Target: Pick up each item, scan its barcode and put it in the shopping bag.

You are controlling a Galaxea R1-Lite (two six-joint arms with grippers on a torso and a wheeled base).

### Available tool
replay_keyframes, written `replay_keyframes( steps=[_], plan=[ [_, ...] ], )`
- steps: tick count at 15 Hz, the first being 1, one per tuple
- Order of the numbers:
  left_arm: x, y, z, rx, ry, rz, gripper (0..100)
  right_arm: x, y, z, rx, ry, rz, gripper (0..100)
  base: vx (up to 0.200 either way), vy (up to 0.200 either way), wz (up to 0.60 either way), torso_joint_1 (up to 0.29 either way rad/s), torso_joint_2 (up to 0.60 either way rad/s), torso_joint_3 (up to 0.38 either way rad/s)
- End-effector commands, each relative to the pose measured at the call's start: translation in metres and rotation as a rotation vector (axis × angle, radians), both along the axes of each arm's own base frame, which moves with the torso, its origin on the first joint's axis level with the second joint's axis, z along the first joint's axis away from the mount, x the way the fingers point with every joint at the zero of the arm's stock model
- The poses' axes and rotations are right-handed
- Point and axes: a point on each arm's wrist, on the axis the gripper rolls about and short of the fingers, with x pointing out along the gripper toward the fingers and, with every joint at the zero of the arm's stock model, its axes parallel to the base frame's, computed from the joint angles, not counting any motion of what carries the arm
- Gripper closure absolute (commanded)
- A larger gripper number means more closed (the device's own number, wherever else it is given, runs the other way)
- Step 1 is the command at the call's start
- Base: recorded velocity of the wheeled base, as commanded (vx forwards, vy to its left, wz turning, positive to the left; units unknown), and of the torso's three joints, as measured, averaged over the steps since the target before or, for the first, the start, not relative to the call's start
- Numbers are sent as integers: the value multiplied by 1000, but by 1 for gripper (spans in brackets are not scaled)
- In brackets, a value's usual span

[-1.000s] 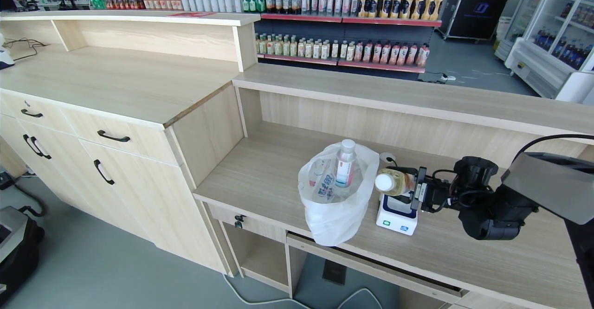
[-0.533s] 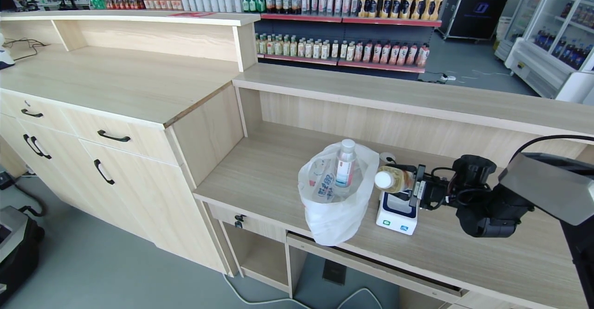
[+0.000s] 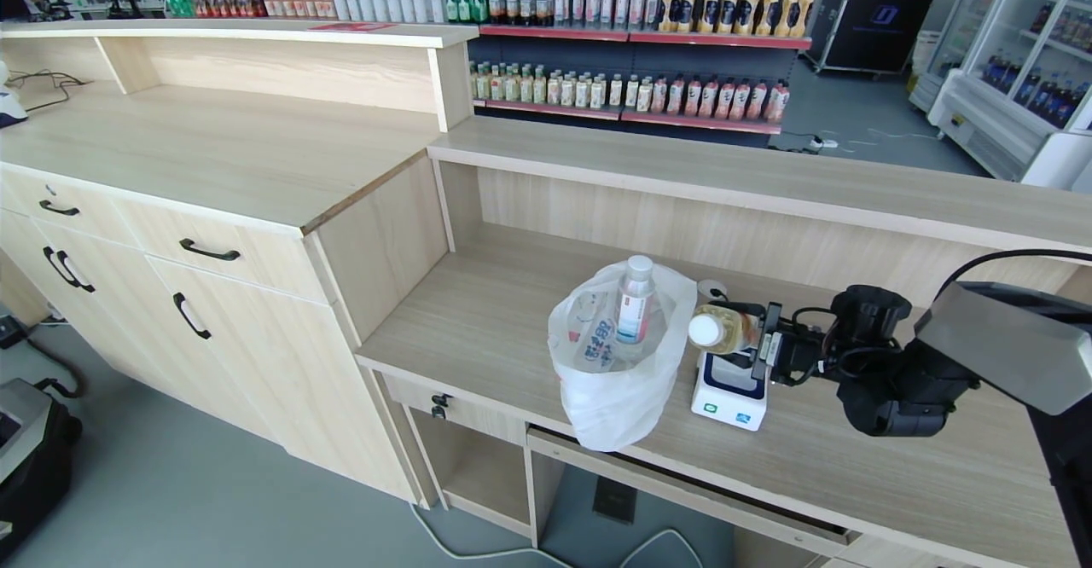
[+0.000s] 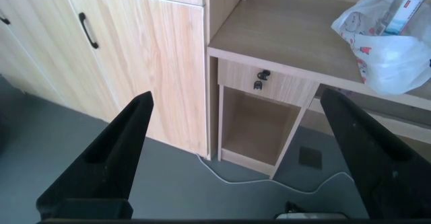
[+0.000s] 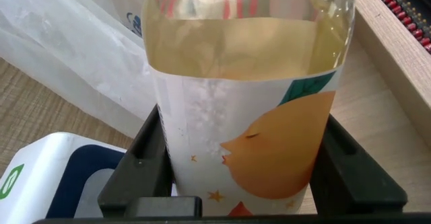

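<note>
Yellow juice bottle (image 3: 715,332) lies sideways, clenched in the right pincer (image 3: 755,342), directly over the white scanner (image 3: 727,396) on the counter (image 3: 853,466). Just past the bottle's cap, away from that pincer, sits the shopping bag (image 3: 610,397) with a clear bottle (image 3: 636,299) upright inside. The left pincer (image 4: 236,96) hangs spread wide over the grey floor (image 4: 168,183).
</note>
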Motion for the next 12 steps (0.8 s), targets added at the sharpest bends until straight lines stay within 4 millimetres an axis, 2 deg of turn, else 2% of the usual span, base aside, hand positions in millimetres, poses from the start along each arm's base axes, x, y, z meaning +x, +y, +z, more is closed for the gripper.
replay_keyframes(
  steps=[1, 4, 5, 8, 9, 10, 11, 12],
  plan=[
    [0, 0, 0, 0, -1, 0, 0, 0, 0, 9, 11, -2, 0, 100, 0, 0, 0, 0, 0, 0],
    [0, 0, 0, 0, -1, 0, 0, -13, -3, 45, 68, 55, -11, 100, 0, 0, 0, 0, 0, 0],
    [0, 0, 0, 0, -1, 0, 0, -29, -9, 61, 91, 128, -34, 100, 0, 0, 0, 0, 0, 0],
    [0, 0, 0, 0, -1, 0, 0, -50, -29, 107, 150, 209, -88, 100, 0, 0, 0, 0, 0, 0],
    [0, 0, 0, 0, -1, 0, 0, -61, -41, 132, 221, 280, -126, 100, 0, 0, 0, 0, 0, 0],
    [0, 0, 0, 0, -1, 0, 0, -65, -46, 138, 244, 298, -147, 100, 0, 0, 0, 0, 0, 0],
    [0, 0, 0, 0, -1, 0, 0, -72, -57, 149, 329, 362, -244, 100, 0, 0, 0, 0, 0, 0],
    [0, 0, 0, 0, -1, 0, 0, -75, -64, 151, 380, 395, -311, 100, 0, 0, 0, 0, 0, 0]
  ],
)
